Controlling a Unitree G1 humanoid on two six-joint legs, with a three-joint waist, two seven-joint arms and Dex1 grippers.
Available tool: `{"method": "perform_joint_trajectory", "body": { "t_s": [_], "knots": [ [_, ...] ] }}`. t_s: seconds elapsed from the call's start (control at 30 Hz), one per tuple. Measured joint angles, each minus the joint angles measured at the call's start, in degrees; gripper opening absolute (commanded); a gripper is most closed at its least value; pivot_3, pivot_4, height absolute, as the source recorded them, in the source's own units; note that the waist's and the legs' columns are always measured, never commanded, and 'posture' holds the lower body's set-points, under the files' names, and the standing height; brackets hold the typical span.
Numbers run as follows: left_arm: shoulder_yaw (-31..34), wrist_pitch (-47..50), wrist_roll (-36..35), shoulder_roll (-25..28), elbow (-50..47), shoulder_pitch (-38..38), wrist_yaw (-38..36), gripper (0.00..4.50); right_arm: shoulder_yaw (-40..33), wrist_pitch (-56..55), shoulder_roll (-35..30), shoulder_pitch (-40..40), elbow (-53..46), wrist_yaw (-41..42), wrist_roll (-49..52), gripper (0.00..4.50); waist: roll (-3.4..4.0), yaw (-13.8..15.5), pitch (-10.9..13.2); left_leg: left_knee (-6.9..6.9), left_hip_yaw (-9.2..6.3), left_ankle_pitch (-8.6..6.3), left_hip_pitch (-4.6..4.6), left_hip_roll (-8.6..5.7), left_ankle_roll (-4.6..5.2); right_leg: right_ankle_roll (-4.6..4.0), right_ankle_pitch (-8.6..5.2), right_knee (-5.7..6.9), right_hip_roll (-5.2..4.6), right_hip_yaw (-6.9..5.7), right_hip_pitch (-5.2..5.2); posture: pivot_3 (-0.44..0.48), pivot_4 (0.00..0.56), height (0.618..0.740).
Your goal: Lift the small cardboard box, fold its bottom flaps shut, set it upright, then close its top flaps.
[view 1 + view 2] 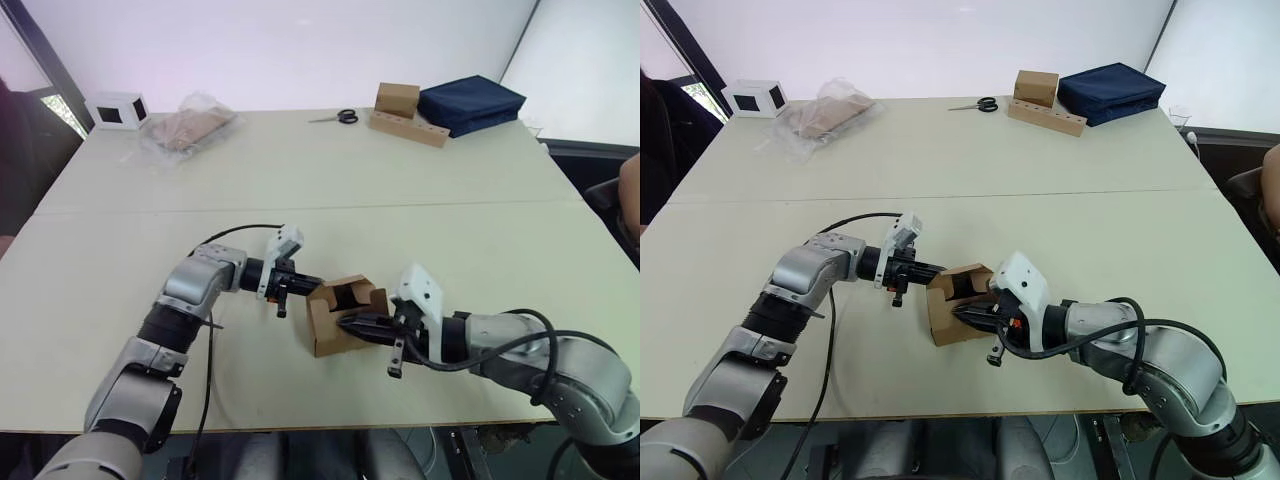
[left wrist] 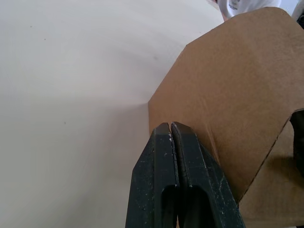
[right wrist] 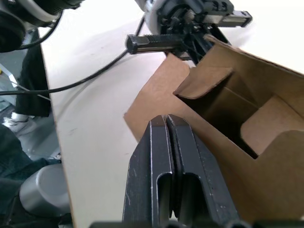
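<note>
Near the tabletop's [image 1: 120, 210] front edge, the small cardboard box [image 1: 335, 322] sits open-flapped between the left gripper [image 1: 308, 284] and right gripper [image 1: 345, 322], both with jaws pressed together, empty.

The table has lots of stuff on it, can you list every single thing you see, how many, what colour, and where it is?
Small plain brown cardboard box: one, brown, near edge of the table, flaps open, between the two claws.
Brown box on a long cardboard strip: one, brown, far side.
Dark blue fabric case: one, navy, far right corner.
Black-handled scissors: one pair, far side, left of the strip.
Clear plastic bag of tan items: one, far left.
White cube box with dark window: one, far left corner.
Pale table: one, cream.
Left claw: black, shut, at the box's left side.
Right claw: black, shut, at the box's front.
</note>
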Motion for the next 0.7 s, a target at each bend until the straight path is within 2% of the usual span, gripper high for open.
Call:
{"method": "perform_joint_trajectory", "body": {
  "t_s": [0.47,0.7],
  "knots": [
    [0.21,-0.55,-1.07,-2.77,-0.44,0.14,2.96,0.02,-0.28,1.21,0.62,0.99,1.35,1.82,-0.86,0.00,0.00,-0.01,0.00,0.00,0.00,0.00,0.00,0.00,0.00,0.00,0.00,0.00,0.00,0.00,0.00,0.000,0.150,0.740],
    [1.49,-4.08,-0.06,-3.67,3.98,-1.58,6.19,0.02,-0.55,1.23,0.77,0.94,2.20,2.14,-0.93,0.00,0.00,0.00,0.00,0.01,0.00,0.00,0.00,0.00,0.00,0.00,0.00,0.00,0.00,0.00,0.00,0.000,0.150,0.740]
  ]
}}
